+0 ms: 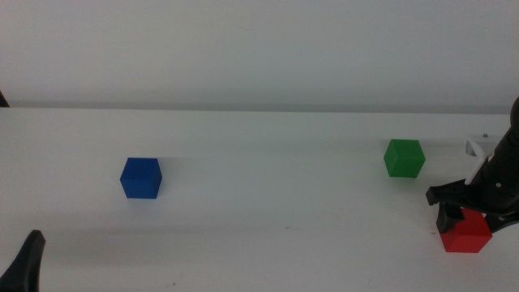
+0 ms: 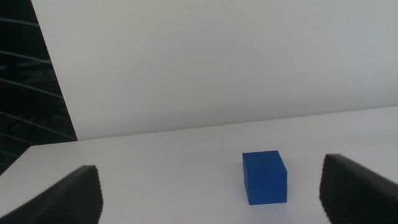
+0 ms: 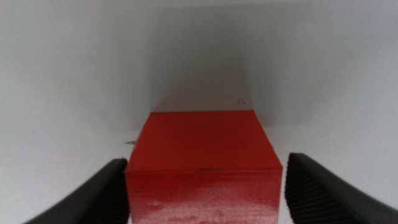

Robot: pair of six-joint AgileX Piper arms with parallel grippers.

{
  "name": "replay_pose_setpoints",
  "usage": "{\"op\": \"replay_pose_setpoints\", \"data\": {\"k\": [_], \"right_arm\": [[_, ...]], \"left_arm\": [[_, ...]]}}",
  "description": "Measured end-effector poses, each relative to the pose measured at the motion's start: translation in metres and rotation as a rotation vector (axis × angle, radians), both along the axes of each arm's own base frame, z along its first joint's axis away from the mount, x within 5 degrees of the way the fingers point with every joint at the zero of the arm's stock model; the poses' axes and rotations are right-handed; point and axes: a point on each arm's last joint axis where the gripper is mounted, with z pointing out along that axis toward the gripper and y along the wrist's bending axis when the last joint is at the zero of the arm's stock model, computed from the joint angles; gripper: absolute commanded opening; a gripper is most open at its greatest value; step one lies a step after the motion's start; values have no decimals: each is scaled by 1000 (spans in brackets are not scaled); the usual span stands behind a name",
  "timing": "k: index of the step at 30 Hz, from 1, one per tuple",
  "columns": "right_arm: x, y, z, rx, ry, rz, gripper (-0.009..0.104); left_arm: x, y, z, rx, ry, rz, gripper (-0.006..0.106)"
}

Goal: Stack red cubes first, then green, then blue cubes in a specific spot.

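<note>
It looked like a lab test bench: a bare white table point(image 1: 259, 146) against a plain white wall point(image 1: 259, 49).

We see bright, even, diffuse light throughout, and the white tabletop point(image 1: 259, 235) nearly washes out against the wall. Shadows are faint: a soft smear beside the blue cube point(image 1: 141, 178), a dim wedge behind the red cube point(image 3: 202, 165) in the right wrist view. That close view is soft and grainy, and the middle view is mildly blurred.

On the table point(image 1: 268, 162), one cube point(image 1: 141, 178) sits far left, two cubes point(image 1: 404, 158) point(image 1: 467, 232) right.
</note>
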Motion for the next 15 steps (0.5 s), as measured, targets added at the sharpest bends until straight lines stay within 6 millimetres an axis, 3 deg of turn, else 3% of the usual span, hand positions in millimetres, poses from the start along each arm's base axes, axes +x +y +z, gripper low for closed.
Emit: {"op": "replay_pose_setpoints", "data": {"k": [4,6,7,8,11,15], "right_arm": [[1,1,-4,8,10,-6,50],[1,1,-5,8,11,-4,35],[2,1,-5,8,9,-4,21],[2,5,-4,8,6,4,16],[9,20,10,10,-30,14,15],[26,63,44,25,-104,51,15]], "left_arm": [[0,0,0,0,0,0,94],[0,0,0,0,0,0,94],[0,0,0,0,0,0,94],[0,0,0,0,0,0,94],[0,0,0,0,0,0,94],[0,0,0,0,0,0,94]]}}
